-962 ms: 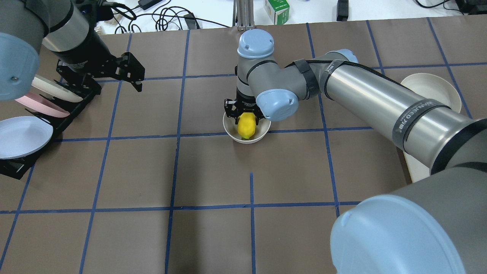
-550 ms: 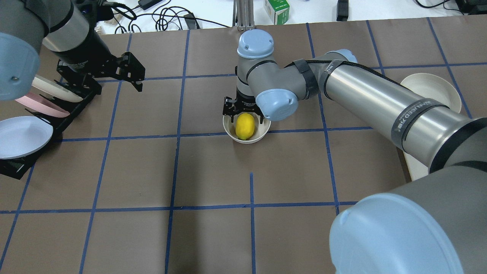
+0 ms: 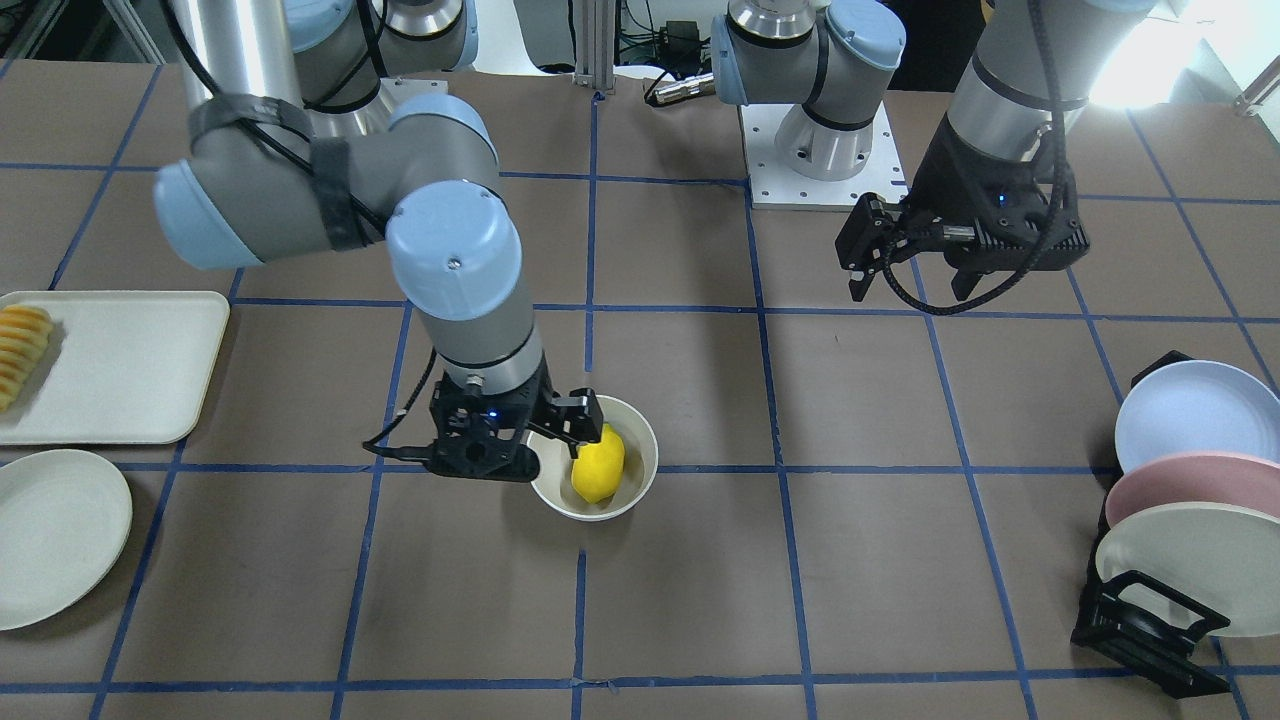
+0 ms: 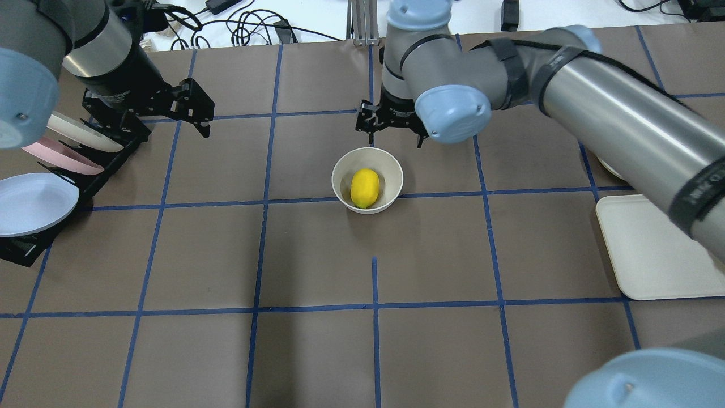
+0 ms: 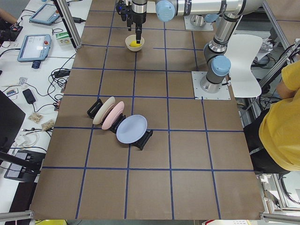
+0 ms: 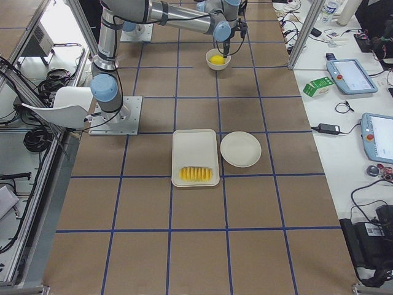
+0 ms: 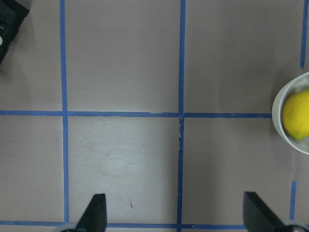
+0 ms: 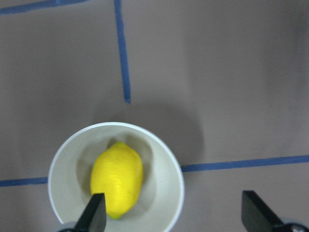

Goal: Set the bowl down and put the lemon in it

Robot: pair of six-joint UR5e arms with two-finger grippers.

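The off-white bowl [image 4: 340, 170] stands upright near the table's middle. The yellow lemon [image 4: 365, 188] lies inside it. Both also show in the front view, bowl [image 3: 641, 440] and lemon [image 3: 598, 465], and in the right wrist view, bowl [image 8: 166, 193] and lemon [image 8: 117, 180]. My right gripper [image 4: 393, 136] is open and empty, raised above the bowl and a little beyond its far rim; in its wrist view [image 8: 176, 212] the jaws stand wide apart. My left gripper [image 4: 195, 122] is open and empty above the table beside the plate rack; its wrist view [image 7: 176, 212] catches the bowl [image 7: 277, 121] at the right edge.
A black rack [image 4: 22, 249] with blue, pink and white plates stands on my left. On my right lie an off-white tray [image 3: 120, 360] with sliced orange-yellow food [image 3: 22, 350] and a shallow plate [image 3: 50, 530]. Cables and a green carton [image 4: 412, 16] lie beyond the far edge.
My right gripper opened and let go of the lemon, which now lies in the bowl. The gripper then rose and drew back from the bowl. The left arm has not moved.
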